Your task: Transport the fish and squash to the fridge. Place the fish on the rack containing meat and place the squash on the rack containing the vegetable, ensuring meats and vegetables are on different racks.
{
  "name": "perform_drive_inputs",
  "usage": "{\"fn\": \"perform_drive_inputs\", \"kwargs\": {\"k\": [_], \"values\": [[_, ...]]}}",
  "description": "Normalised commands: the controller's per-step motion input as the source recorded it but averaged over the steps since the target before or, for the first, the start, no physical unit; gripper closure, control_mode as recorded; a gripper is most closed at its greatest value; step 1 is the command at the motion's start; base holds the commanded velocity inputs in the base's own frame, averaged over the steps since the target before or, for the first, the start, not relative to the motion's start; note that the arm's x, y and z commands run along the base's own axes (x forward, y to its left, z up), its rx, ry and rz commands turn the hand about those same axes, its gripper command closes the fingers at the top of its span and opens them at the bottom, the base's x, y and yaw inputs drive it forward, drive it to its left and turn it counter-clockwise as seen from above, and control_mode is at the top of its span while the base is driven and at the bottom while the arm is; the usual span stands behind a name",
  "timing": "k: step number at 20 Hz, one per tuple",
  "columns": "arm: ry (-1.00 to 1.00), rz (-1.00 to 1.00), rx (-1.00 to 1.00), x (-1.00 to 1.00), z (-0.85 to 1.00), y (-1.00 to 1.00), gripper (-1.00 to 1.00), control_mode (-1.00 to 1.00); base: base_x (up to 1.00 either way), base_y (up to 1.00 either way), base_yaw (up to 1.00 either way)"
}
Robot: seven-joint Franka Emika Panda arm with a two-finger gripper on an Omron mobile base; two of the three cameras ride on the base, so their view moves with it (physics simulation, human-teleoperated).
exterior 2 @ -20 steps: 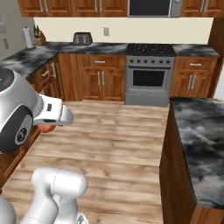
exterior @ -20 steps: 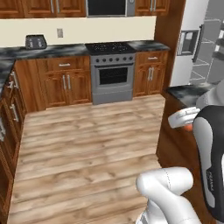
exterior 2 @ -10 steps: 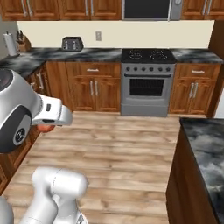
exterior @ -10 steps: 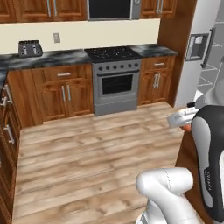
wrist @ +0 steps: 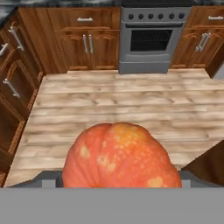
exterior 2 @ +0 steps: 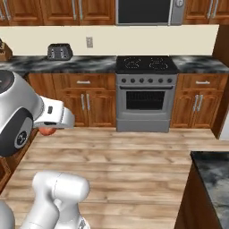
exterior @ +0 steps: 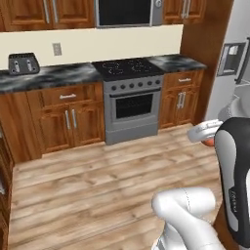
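The squash (wrist: 120, 157), round and orange-red with pale speckles, fills the bottom of the hand view between the fingers of my gripper (wrist: 120, 180), which is shut on it and holds it above the wooden floor. A sliver of the squash (exterior: 209, 142) peeks from under the white hand in the left base view, and the squash (exterior 2: 46, 131) does the same in the right base view. The grey fridge (exterior: 240, 19) with its dispenser panel stands at the right edge of the left base view. The fish is out of view.
A steel stove (exterior: 129, 97) stands ahead among wooden cabinets, with a toaster (exterior: 23, 62) on the dark counter to its left. A dark-topped island corner (exterior 2: 214, 172) lies at the lower right. Wooden floor (exterior 2: 134, 161) stretches between.
The whole scene has shifted and the stove wall looms larger: the base has moved. The squash stays in the gripper throughout.
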Motion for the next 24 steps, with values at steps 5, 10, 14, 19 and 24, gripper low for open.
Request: {"fn": "perform_drive_inputs", "kwargs": {"k": [5,10,14,19,24], "values": [[0.00,0.00,0.00,0.00,0.00,0.00,1.00,1.00,1.00,-0.23,-0.08],[0.00,0.00,0.00,0.00,0.00,0.00,1.00,1.00,1.00,-0.39,-0.05],[0.00,0.00,0.00,0.00,0.00,0.00,1.00,1.00,1.00,-0.71,0.00],[0.00,0.00,0.00,0.00,0.00,0.00,1.00,1.00,1.00,-0.40,-0.27],[0.00,0.00,0.00,0.00,0.00,0.00,1.00,1.00,1.00,0.60,-0.66]]}}
